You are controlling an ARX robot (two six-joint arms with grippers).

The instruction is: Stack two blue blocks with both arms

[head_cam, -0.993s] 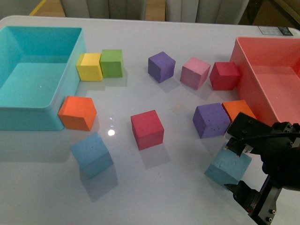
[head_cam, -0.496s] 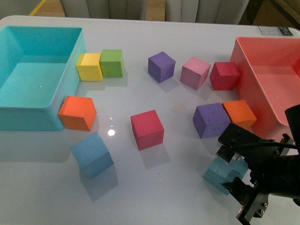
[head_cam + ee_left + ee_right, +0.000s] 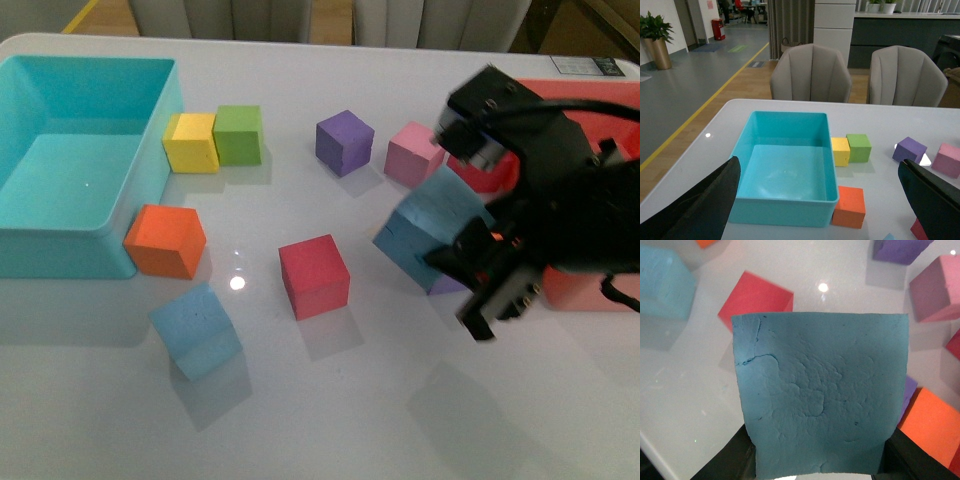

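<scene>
My right gripper is shut on a blue block and holds it in the air over the right middle of the table. The block fills the right wrist view, clamped between the black fingers. The other blue block lies tilted on the table at the front left; it also shows in the right wrist view. My left gripper is open and empty, high above the table by the turquoise bin; its arm is out of the front view.
A turquoise bin stands at the left, a pink bin at the right. Loose cubes: orange, yellow, green, red, purple, pink. Others lie partly hidden behind my right arm.
My right gripper has lifted the blue block off the table at the front right and carried it up and leftward. The other cubes have not moved.
</scene>
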